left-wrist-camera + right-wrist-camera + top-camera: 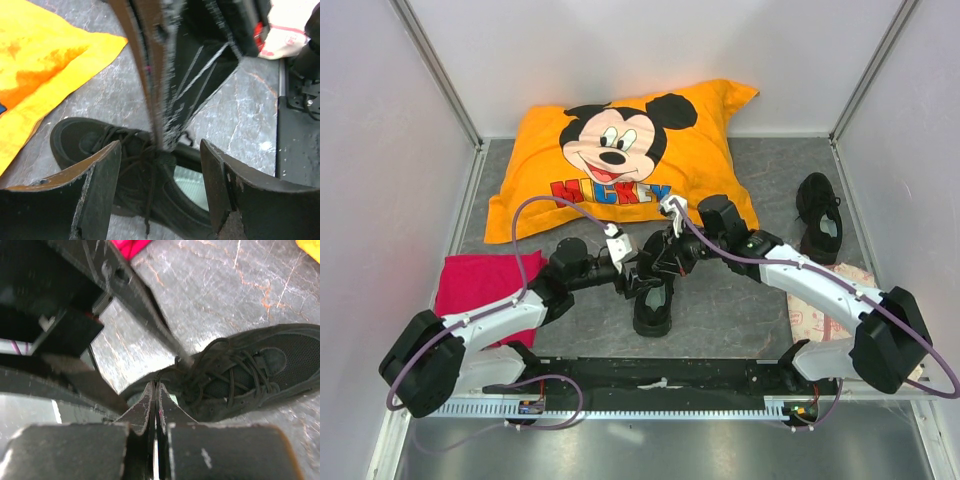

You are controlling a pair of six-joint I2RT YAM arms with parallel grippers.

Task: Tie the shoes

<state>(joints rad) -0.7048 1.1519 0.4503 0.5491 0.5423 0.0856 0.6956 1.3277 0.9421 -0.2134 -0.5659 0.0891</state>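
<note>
Magenta cloth (485, 280) lies bunched at the left side of the grey marbled table (740, 300), partly under the left arm. Behind it, toward the back wall, an orange pillow (620, 160) printed with a cartoon mouse spreads across the middle.

Reaching in from the left, the left end effector (160, 150) stands wide. Its two fingers (100, 185) are held well apart on either side of the lacing of one black shoe (653, 305), with nothing clamped between them. That shoe sits on the table near the middle, just in front of the pillow's front edge. Its toe points toward the pillow and its pale insole shows at the heel opening. Its thin black laces (235, 365) lie loose and looped over the tongue.

From the right, the right end effector (155, 390) comes down onto the same shoe with its fingers pressed flat together. The tips are right at the laces near the shoe's opening, and they sit in the gap between the left fingers. Whether a strand is pinched between them cannot be told.

Further right, near the side wall, the second black shoe (818, 215) stands alone, close behind the right arm. A pale patterned cloth (815, 318) lies at the right edge, partly under the right arm.
</note>
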